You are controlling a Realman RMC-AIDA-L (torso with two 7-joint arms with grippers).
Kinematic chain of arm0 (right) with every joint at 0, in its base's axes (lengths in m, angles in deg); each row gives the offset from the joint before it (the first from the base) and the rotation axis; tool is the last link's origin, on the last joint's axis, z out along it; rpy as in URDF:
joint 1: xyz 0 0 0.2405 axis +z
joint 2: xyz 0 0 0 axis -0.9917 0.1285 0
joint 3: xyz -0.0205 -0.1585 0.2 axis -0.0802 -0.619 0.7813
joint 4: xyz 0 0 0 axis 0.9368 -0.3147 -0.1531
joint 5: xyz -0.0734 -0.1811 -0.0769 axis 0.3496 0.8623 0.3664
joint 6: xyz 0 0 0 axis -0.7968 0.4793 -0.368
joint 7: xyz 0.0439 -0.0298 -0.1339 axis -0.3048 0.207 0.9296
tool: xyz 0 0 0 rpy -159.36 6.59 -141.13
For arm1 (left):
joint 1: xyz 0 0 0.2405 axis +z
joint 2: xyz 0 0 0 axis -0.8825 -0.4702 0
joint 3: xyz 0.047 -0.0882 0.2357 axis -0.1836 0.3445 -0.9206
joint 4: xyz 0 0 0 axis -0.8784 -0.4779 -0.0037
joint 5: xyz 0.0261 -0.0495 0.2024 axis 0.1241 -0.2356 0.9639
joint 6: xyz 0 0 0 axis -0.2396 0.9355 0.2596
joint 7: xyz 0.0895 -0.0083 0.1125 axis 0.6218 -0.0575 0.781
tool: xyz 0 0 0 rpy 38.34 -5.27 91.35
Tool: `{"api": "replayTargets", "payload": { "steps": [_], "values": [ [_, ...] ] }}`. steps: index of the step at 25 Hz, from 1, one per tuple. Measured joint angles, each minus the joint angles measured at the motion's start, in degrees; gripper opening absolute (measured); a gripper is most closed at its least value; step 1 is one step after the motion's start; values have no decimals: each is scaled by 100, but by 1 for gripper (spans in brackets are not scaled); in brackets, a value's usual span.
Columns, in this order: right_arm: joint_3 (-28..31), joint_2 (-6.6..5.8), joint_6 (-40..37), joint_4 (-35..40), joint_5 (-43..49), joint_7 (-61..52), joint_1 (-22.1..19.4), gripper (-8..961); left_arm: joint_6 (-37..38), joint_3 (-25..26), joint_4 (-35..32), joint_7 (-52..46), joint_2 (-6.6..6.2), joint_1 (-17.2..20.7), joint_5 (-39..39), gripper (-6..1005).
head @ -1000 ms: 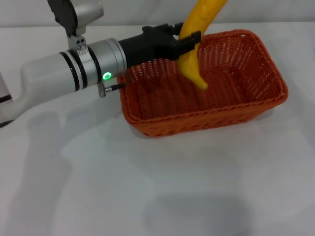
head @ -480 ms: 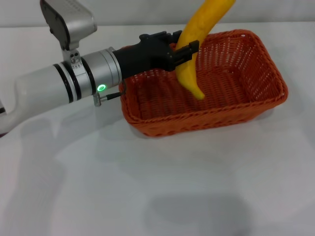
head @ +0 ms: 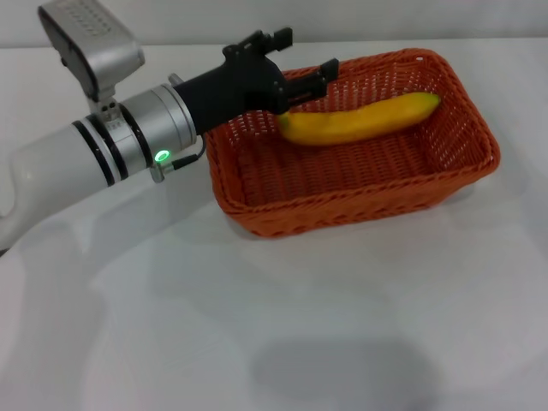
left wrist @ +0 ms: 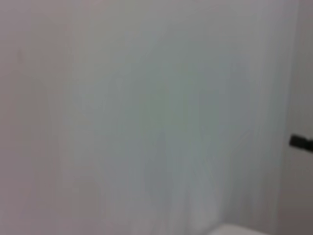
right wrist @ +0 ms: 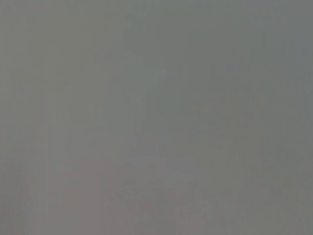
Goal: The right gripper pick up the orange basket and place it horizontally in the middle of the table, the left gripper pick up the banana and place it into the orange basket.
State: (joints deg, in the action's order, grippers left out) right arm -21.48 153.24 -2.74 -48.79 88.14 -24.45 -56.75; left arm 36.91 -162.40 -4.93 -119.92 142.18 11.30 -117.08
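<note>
The orange basket sits lengthwise across the back of the tabletop, and the banana lies flat inside it along its length, as the task asks. The left gripper hovers at the basket's back-left rim with its fingers spread, apparently clear of the banana's end, though contact there is hard to judge; the right gripper is out of sight.

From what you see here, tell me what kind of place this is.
Probably a robot test bench: a bare white table, one orange basket holding a banana, and the left end effector open above it.
</note>
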Motion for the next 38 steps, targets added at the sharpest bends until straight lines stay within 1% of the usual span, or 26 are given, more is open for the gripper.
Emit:
{"api": "replayTargets", "payload": {
  "steps": [4,9,12,15,17,21,25,31,38],
  "values": [
    [0,5,2,-1,0,0,9,859,335,1,-124,822,17,141,-707,864],
    [-13,7,7,-59,0,0,17,859,1034,7,-300,1933,18,372,-2204,876],
    [-7,7,-5,-132,1,0,22,859,1385,9,-347,2141,27,498,-2871,881],
    [-17,7,-26,-148,1,8,2,859,1779,16,-526,2397,27,752,-3732,880],
    [-25,6,-28,-149,0,33,-17,859,1962,19,-609,2833,27,940,-4327,880],
    [-16,6,-31,-157,0,87,-43,859,2159,18,-663,3521,29,1291,-5121,879],
    [-5,6,-30,-182,0,106,-53,859,2196,19,-667,3882,26,1639,-5921,878],
    [49,6,41,-209,-2,187,-28,859,2009,36,-638,4338,15,2054,-6273,877],
    [380,6,87,-218,-10,260,-39,859,1740,64,-666,4944,32,2444,-6316,876]
  ]
}}
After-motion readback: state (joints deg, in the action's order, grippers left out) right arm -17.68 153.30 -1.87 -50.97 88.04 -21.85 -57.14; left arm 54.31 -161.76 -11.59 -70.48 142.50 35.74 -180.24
